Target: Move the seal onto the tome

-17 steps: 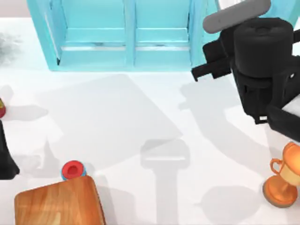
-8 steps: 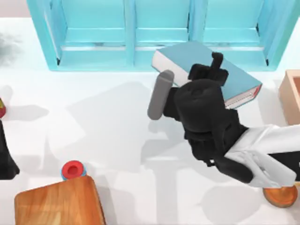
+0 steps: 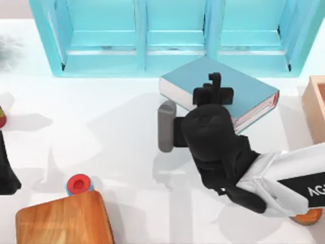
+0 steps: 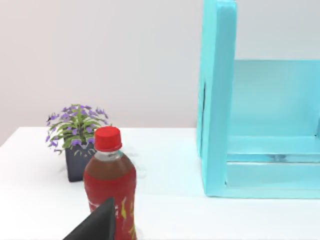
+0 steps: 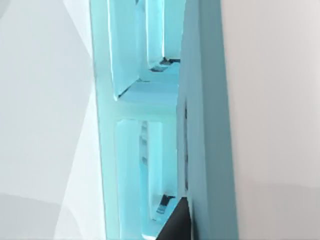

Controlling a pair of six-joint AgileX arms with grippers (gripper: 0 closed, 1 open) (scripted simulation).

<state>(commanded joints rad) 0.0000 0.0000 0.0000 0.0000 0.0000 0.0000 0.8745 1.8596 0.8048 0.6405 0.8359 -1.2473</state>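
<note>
The tome (image 3: pixel 249 89) is a thick teal-blue book with white page edges, held askew in front of the shelf unit. My right gripper (image 3: pixel 214 87) holds the tome, and its black wrist covers the near part of the cover. The seal is hidden. My left arm (image 3: pixel 6 173) stays parked at the table's left edge.
A teal shelf unit (image 3: pixel 167 35) spans the back. A small red disc with a blue rim (image 3: pixel 78 184) lies beside a wooden board (image 3: pixel 63 221) at the front left. A wooden box (image 3: pixel 316 107) and a trophy base (image 3: pixel 307 217) stand at the right. A red-capped bottle (image 4: pixel 109 185) and a potted plant (image 4: pixel 77 137) are on the left.
My right arm has swung from the back right corner leftward and nearer, and its gripper now holds the tome. The tome, already in view a moment ago, still shows. The left arm has not moved.
</note>
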